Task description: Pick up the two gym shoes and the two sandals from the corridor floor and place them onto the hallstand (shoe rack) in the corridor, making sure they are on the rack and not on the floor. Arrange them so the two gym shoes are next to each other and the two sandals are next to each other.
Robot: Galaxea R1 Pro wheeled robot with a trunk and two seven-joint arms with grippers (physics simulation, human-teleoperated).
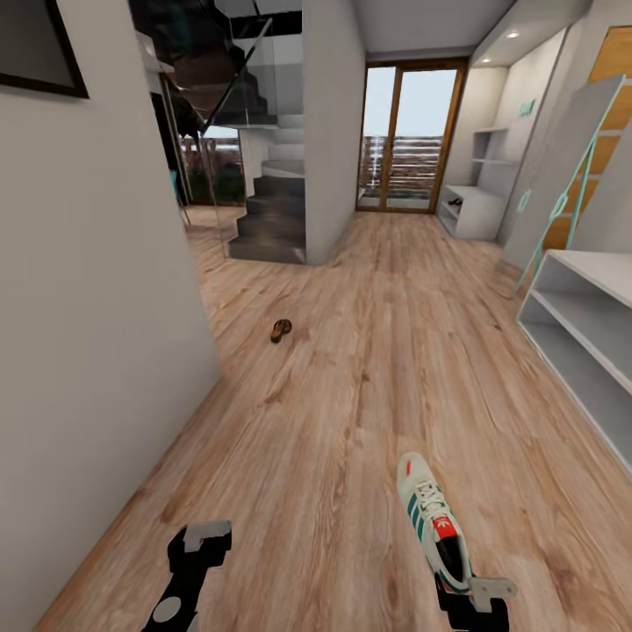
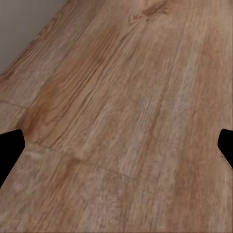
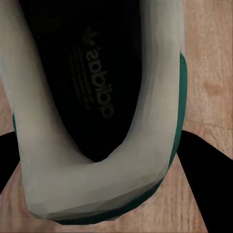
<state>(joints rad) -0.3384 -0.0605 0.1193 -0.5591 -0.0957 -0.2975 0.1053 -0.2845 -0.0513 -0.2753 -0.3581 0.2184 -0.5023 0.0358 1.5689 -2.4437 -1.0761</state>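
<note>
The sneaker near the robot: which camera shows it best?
The head view: the whole gym shoe is held above the corridor floor, stripes, laces and red tongue visible, heel in the right gripper. The right wrist view shows just its heel and dark insole, close up. The left wrist view shows floor planks.

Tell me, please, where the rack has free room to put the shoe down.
Both open shelves of the near hallstand, right of the corridor, look bare, as does its top. The floor is bare between the sandal and the gym shoe. The shoe's heel is in the right gripper.
</note>
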